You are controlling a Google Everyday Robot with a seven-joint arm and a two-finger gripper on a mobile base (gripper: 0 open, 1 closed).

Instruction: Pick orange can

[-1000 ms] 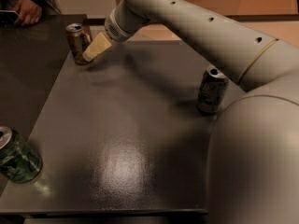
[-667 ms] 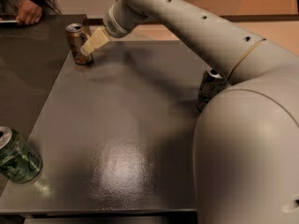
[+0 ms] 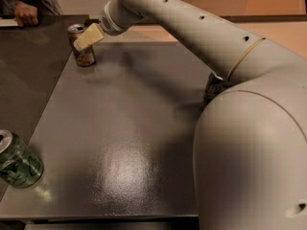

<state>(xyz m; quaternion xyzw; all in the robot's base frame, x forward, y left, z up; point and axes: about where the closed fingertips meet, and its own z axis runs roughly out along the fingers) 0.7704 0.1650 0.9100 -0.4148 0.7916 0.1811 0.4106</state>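
The orange can (image 3: 82, 51), slim and orange-brown with pale markings and a silver top, stands upright at the far left corner of the dark table (image 3: 129, 143). My gripper (image 3: 86, 37) reaches in from the right at the end of my long pale arm. Its cream-coloured fingers (image 3: 91, 35) are open in front of the upper right side of the orange can.
A silver-and-green can (image 3: 15, 159) stands at the table's near left edge. A dark green can (image 3: 212, 87) at the right is mostly hidden behind my arm's bulky near segment (image 3: 249, 147). A person's hand (image 3: 26, 14) rests on the adjoining table at the far left.
My gripper has moved left, closer onto the orange can. My arm's near segment has swung in and now hides most of the dark green can.
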